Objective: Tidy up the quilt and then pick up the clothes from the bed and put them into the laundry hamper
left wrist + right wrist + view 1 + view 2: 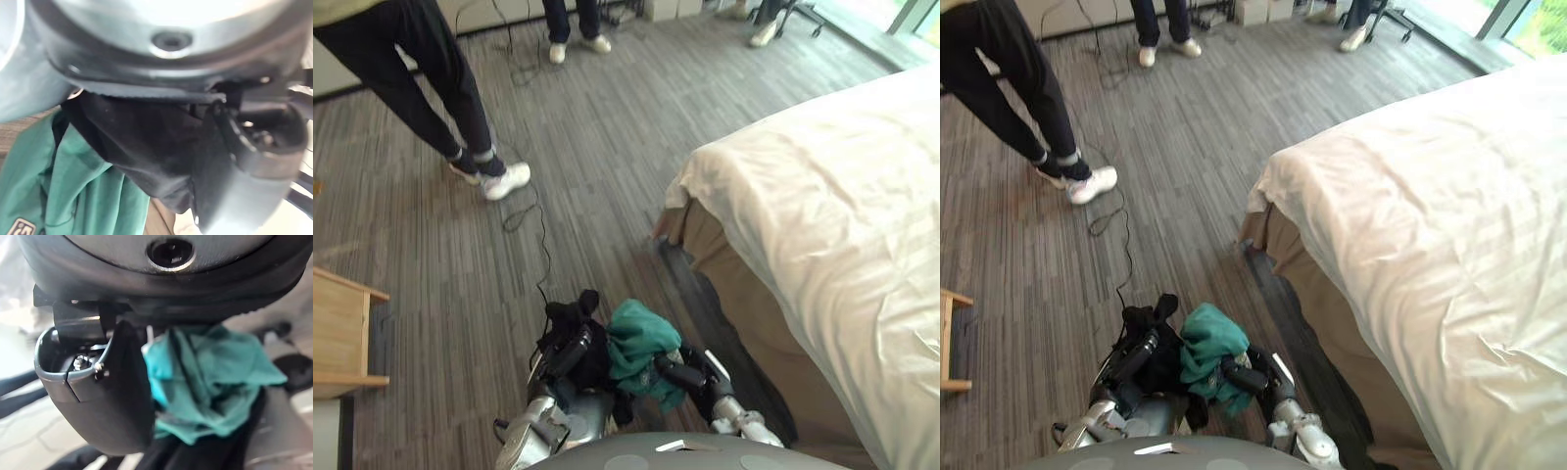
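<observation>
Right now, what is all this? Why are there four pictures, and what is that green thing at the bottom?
This is a walking robot with two silver arms and dark hands. The two wide pictures come from cameras in its head, looking down. The two close-up pictures come from small cameras on its wrists.

Low in the head views, its left hand and right hand carry a bundle between them. The right hand clutches a crumpled teal-green cloth garment. A black cloth garment lies against the left hand.

To the robot's right stands a bed with a cream-white quilt spread over it. On the grey striped floor, people's legs stand farther off. A light wooden piece of furniture is on the left.
</observation>
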{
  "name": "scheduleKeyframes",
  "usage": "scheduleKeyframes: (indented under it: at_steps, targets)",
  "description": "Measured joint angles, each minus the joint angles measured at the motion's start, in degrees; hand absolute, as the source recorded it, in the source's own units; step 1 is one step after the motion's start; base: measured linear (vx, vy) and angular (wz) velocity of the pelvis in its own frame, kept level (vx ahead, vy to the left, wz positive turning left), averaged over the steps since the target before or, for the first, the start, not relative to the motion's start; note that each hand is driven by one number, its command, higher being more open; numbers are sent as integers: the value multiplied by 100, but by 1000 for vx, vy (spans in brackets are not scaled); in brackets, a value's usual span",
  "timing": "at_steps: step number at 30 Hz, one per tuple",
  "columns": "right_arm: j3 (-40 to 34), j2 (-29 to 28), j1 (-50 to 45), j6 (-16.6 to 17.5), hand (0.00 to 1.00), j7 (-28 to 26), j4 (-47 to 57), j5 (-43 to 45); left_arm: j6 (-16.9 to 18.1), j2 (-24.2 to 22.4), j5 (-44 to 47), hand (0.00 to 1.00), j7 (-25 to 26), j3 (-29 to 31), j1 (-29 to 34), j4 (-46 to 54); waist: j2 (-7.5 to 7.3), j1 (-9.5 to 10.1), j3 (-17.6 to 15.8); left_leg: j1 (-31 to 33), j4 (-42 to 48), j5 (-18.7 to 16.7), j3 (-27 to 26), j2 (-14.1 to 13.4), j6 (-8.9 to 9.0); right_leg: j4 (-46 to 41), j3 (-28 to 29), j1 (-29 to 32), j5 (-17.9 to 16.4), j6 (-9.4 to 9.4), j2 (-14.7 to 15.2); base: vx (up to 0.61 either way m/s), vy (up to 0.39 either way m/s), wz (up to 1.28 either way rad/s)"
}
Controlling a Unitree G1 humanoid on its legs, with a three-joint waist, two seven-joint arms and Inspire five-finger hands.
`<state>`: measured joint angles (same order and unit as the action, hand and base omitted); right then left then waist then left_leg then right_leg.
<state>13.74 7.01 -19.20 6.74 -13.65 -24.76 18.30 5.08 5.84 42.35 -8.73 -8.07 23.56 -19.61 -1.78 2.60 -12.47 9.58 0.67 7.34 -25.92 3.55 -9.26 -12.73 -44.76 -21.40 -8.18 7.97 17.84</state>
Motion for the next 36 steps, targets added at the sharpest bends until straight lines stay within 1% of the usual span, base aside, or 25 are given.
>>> scheduleKeyframes:
  at_steps: [1, 3, 4, 5, 6, 7, 8, 10, 11, 12, 13, 14, 15, 16, 18, 19, 20, 21, 22, 23, 31, 33, 34, 35, 36]
  targets:
    - [-32, 2, 15, 6, 0, -10, 7, 1, -17, -13, -4, 0, 0, -8, -26, -2, -5, 23, -3, -9, -17, -94, 69, -58, 45, -298, 67, 152, 240, -103, 36, 49, 122, 8]
    - [-89, 7, 32, 58, 0, -65, 69, 2, -43, -12, -26, 0, 2, -64, -70, -13, 24, 12, -26, -52, -137, -195, 191, -89, 200, -834, 144, 389, 596, -199, 126, 62, 91, 23]
    - [-144, 53, 25, 169, 0, -109, 85, 2, -47, -43, -26, 0, 5, -175, -113, -34, 104, -20, -74, -152, -374, -321, 330, -113, 399, -1440, 287, 645, 725, -368, 134, 81, 59, 53]
    - [-155, 11, 45, 206, 0, -108, 75, -3, -50, -35, -25, 0, 11, -219, -204, -126, 105, -129, -131, -289, -507, -734, 221, -109, 1035, -1927, 496, 913, 434, -655, 29, 129, 5, 75]
    - [-106, -132, 37, 302, 0, -112, 137, -1, -106, 235, -45, 0, 46, -132, -244, 96, -237, -200, -216, -96, 593, -1056, 157, -174, 480, -2351, 1052, 1275, 118, -546, 108, 218, -79, 26]
    - [-23, 14, -167, 464, 0, -160, 387, -1, 23, 367, -21, 0, -35, -170, -145, 124, 50, -63, -253, -5, 1810, -1640, 813, -650, 264, -2639, 1442, 1510, -186, -335, -206, 294, -114, 16]
    - [-35, -62, -242, 516, 0, -171, 384, 4, -18, 379, -14, 0, 48, -106, -313, -233, 41, -114, -314, -237, 1808, -1713, 1047, -444, 291, -2316, 1704, 1511, -581, -280, -380, 287, -105, 11]
    - [-45, -35, -395, 513, 0, -168, 451, 16, -46, 336, -91, 0, 51, -161, -403, -386, 18, -256, -277, -548, 1315, -1511, 1309, -118, 274, -1637, 1882, 1643, -745, -550, -666, 225, -11, 85]
    - [-96, -31, -458, 513, 0, -161, 452, 41, -47, 316, -260, 0, 16, -263, -410, -393, 64, -290, -275, -625, 1122, -1437, 1514, 4, 309, -1312, 2124, 1846, -742, -544, -802, 158, 19, 97]
    - [-130, -31, -463, 512, 0, -158, 452, 79, -57, 310, -289, 0, -5, -336, -426, -406, 63, -298, -238, -648, 1083, -1414, 1642, 48, 307, -1175, 2272, 1948, -739, -540, -870, 168, 24, 104]
    - [-185, -32, -509, 501, 0, -128, 450, 143, -121, 305, -434, 0, -27, -475, -451, -453, 130, -292, -218, -685, 957, -1333, 1839, 111, 279, -958, 2583, 2143, -732, -536, -968, 186, 26, 103]
    - [-193, -36, -529, 501, 0, -96, 451, 226, -207, 320, -504, 0, -43, -550, -438, -482, 149, -292, -208, -796, 806, -1252, 2030, 173, 275, -819, 2879, 2254, -677, -491, -1009, 199, 17, 104]
    - [-199, -43, -524, 502, 0, -77, 450, 258, -239, 328, -501, 0, -57, -555, -450, -483, 135, -297, -200, -861, 719, -1180, 2125, 224, 244, -761, 2981, 2268, -646, -454, -1000, 192, -16, 91]
    - [-197, -45, -503, 502, 0, -45, 450, 265, -269, 329, -496, 0, -64, -554, -428, -483, 78, -266, -164, -1035, 562, -1087, 2262, 306, 214, -608, 3035, 2236, -606, -392, -952, 162, -48, 61]
    - [-194, -55, -432, 503, 0, -30, 450, 293, -256, 332, -478, 0, -65, -556, -344, -482, 65, -256, -40, -1122, 430, -1050, 2387, 381, 226, -333, 3082, 2233, -526, -361, -907, 194, -91, 41]
    - [-194, -57, -359, 504, 0, -29, 449, 296, -244, 333, -464, 0, -64, -556, -312, -481, -7, -250, 32, -1161, 390, -1053, 2396, 420, 233, -121, 3089, 2203, -247, -447, -915, 197, -123, 21]
    - [-199, -53, -293, 504, 0, -30, 435, 299, -244, 329, -450, 0, -64, -564, -308, -499, -5, -259, 38, -1223, 352, -1071, 2390, 444, 263, 48, 3113, 2105, 106, -409, -928, 141, -104, 5]
    - [-207, -42, -267, 504, 0, -27, 403, 319, -244, 307, -450, 0, -64, -577, -304, -535, 49, -268, 70, -1246, 325, -1081, 2387, 415, 284, 141, 3111, 2053, 140, -389, -969, 120, -104, -4]
    - [-213, -25, -265, 504, 0, -26, 393, 363, -227, 303, -451, 0, -64, -620, -283, -545, 104, -273, 111, -1263, 300, -1114, 2372, 372, 351, 294, 3114, 1988, 205, -430, -1027, 70, -63, -5]
    - [-191, -19, -388, 503, 0, -72, 186, 515, -151, 302, -454, 0, -70, -857, -112, -688, 121, -439, 487, -1790, -395, -886, 2211, 192, 509, 998, 3247, 1535, 486, -463, -1318, 48, -43, -5]
    - [-193, -18, -463, 487, 0, -49, 186, 577, -153, 306, -452, 0, -23, -889, -118, -686, 134, -442, 485, -1786, -390, -889, 2226, 192, 513, 997, 3245, 1534, 481, -469, -1321, 0, 0, 0]
    - [-190, -14, -499, 433, 0, 0, 187, 739, -158, 306, -436, 0, 40, -918, -131, -683, 151, -446, 477, -1778, -365, -927, 2234, 192, 566, 974, 3245, 1536, 458, -496, -1323, 0, 0, 0]
    - [-196, -4, -507, 367, 0, 59, 187, 801, -164, 310, -411, 0, 90, -944, -152, -676, 165, -446, 467, -1670, -145, -1118, 2229, 186, 687, 900, 3247, 1569, 404, -561, -1326, 0, 0, 0]
    - [-195, 18, -512, 350, 0, 79, 187, 820, -168, 313, -397, 0, 116, -969, -174, -670, 184, -440, 462, -1537, 93, -1261, 2208, 178, 727, 786, 3249, 1638, 322, -582, -1339, -26, -30, -6]
    - [-183, 85, -521, 310, 0, 89, 204, 934, -167, 302, -342, 0, 137, -999, -188, -647, 280, -435, 415, -1327, 503, -1544, 2158, 141, 799, 535, 3254, 1756, 183, -616, -1347, -15, -61, -23]
